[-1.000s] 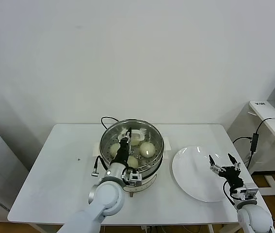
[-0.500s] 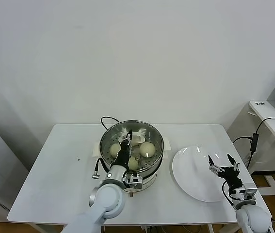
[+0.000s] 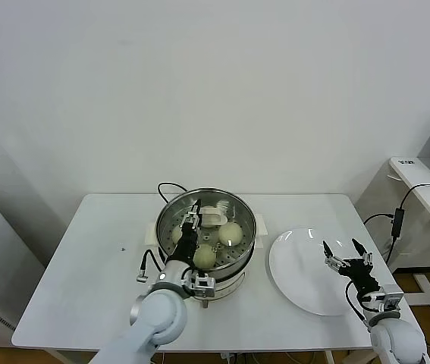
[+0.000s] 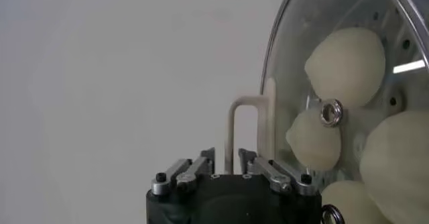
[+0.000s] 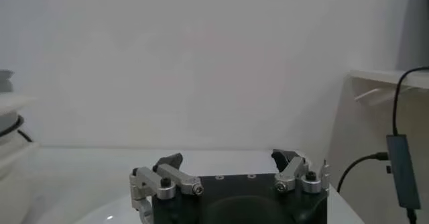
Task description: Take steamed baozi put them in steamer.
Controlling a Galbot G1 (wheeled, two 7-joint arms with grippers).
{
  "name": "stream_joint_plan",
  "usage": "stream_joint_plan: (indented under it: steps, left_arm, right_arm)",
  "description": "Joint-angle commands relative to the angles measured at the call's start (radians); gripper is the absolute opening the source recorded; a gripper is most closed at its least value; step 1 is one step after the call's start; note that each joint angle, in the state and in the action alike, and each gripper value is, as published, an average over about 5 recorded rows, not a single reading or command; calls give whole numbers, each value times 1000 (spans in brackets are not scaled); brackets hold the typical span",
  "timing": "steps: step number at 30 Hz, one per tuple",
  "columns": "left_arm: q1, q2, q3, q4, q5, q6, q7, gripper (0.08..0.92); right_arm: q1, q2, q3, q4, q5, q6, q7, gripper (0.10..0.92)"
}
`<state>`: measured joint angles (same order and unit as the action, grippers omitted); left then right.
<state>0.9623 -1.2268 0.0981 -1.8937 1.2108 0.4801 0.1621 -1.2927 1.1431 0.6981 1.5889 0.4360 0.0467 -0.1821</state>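
The steamer (image 3: 205, 189) stands mid-table with a round glass lid (image 4: 288, 78) on it. Through the glass I see several cream-white steamed baozi, among them one (image 3: 230, 232) on the right and one (image 3: 205, 258) at the near side. In the left wrist view they show as pale domes (image 4: 345, 64). My left gripper (image 3: 193, 214) hovers over the lid. Its jaws (image 4: 228, 155) stand slightly apart on either side of one leg of the lid's white handle (image 4: 245, 102), not pressing it. My right gripper (image 3: 345, 262) hangs open and empty above the white plate (image 3: 298, 277).
A black cord (image 3: 171, 186) makes a short loop behind the steamer at the back edge of the white table (image 3: 101, 258). A side desk (image 3: 427, 182) with cables stands off to the right. The plate holds nothing.
My left gripper has opened and let go of the lid handle, and it has drawn back slightly toward the left. The right arm has barely moved.
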Motion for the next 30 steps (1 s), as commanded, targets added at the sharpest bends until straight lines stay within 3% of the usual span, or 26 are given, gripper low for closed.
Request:
stream_joint_plan:
  steps: [1, 4, 6, 11, 16, 23, 30]
  left_arm:
    - [122, 182, -165, -307, -852, -185, 163, 492]
    - [143, 211, -257, -357, -1194, -217, 188, 579]
    - [151, 195, -328, -374, -1447, -216, 161, 640]
    - [151, 104, -547, -326, -1884, -146, -96, 777]
    - [195, 121, -707, -163, -1915, -134, -209, 820]
    - [276, 186, -739, 107, -1815, -203, -208, 823]
    - [288, 213, -699, 197, -1792, -220, -211, 823]
  right_arm:
    - [1, -52, -12, 17, 95, 1, -43, 823]
    - [11, -62, -20, 21, 106, -5, -61, 823]
    - [20, -62, -27, 25, 98, -6, -66, 823]
    - [32, -55, -37, 36, 56, 2, -55, 823]
    - [23, -51, -38, 44, 71, 6, -41, 823]
    - [21, -35, -35, 51, 48, 2, -11, 823]
    - [-7, -28, -35, 70, 40, -38, 39, 823]
